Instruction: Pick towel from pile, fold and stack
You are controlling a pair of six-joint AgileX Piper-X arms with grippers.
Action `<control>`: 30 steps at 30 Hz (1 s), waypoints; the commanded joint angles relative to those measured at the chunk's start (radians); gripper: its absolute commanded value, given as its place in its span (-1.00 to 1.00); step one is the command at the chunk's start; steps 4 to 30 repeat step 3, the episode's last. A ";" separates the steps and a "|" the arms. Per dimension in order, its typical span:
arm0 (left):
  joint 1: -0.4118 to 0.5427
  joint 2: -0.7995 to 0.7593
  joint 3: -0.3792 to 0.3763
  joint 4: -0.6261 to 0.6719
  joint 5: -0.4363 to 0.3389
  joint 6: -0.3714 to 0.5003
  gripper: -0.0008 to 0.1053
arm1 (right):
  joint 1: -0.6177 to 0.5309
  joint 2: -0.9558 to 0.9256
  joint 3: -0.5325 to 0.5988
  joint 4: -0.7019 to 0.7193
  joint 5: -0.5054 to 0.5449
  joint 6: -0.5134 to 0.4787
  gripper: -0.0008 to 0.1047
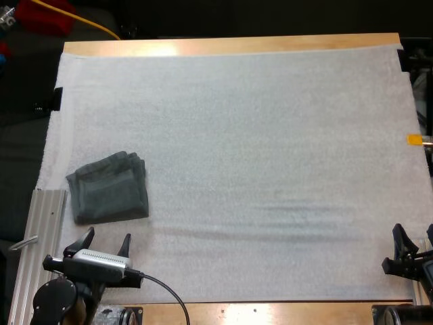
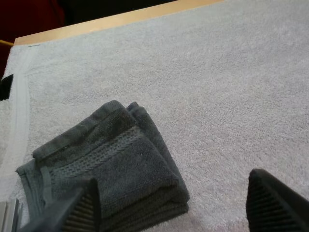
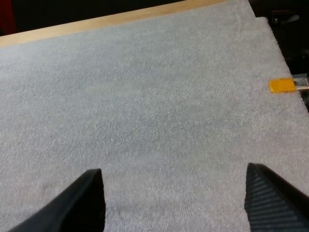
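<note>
A dark grey-green folded towel (image 1: 109, 189) lies flat on the white mat (image 1: 257, 149) near its left edge. The left wrist view shows the same folded towel (image 2: 111, 169) in several layers, just beyond one of my fingers (image 2: 79, 208). My left gripper (image 1: 106, 242) stands open a little nearer than the towel, clear of it, with nothing between its fingers. My right gripper (image 1: 414, 239) is open at the mat's near right corner, over bare mat (image 3: 154, 121).
A ribbed metal rail (image 1: 40, 237) runs along the mat's near left side, beside the towel. The wooden table edge (image 1: 230, 45) borders the far side of the mat.
</note>
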 commanded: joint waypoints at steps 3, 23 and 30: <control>0.000 -0.140 -0.002 -0.010 -0.008 -0.006 0.17 | -0.004 -0.037 -0.001 -0.004 0.000 -0.001 0.16; 0.000 -0.140 -0.002 -0.010 -0.008 -0.006 0.17 | -0.004 -0.037 -0.001 -0.004 0.000 -0.001 0.16; 0.000 -0.140 -0.002 -0.010 -0.008 -0.006 0.17 | -0.004 -0.037 -0.001 -0.004 0.000 -0.001 0.16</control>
